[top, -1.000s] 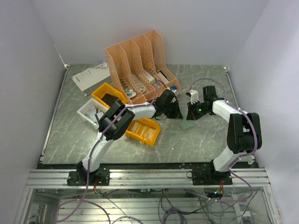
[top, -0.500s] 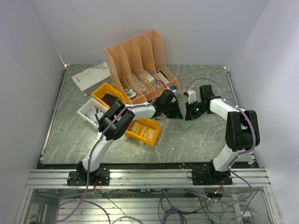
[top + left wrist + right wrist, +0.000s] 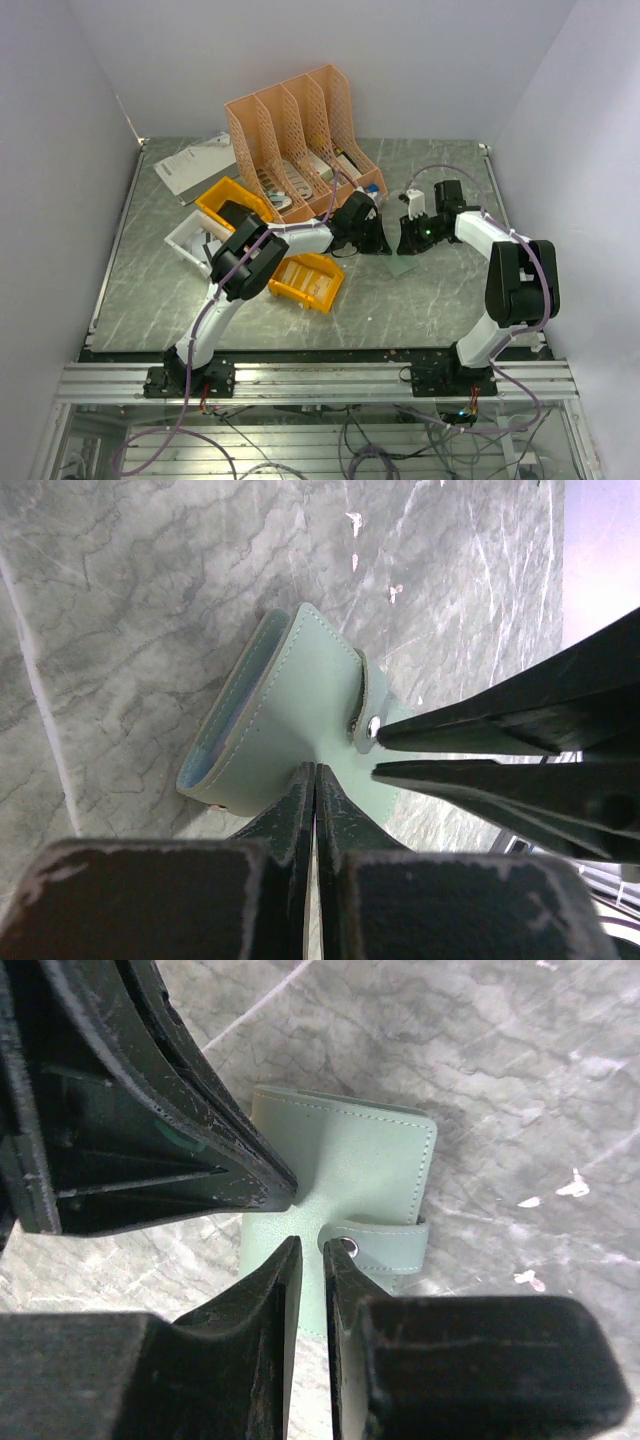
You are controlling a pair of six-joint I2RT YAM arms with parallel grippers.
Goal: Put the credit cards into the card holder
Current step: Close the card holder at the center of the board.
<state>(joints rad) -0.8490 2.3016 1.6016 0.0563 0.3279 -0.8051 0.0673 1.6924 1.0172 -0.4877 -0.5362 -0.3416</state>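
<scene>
Rack: I see a peach file organiser (image 3: pixel 296 128), upper centre
Bins: yellow bin (image 3: pixel 224 203) centre-left, second yellow bin (image 3: pixel 311 283) lower right of it
Paper: white booklet (image 3: pixel 194 165), upper left

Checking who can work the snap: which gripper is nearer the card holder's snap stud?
Right. The right gripper has its tips right beside the snap stud on the card holder; the left gripper, shut, meets the holder's face farther from the stud.

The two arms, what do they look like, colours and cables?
Both arms have white links and bulky black joints: the left arm, the right arm. Thin purple cables loop along each. The left gripper and right gripper have black, tapered, scuffed fingers.
</scene>
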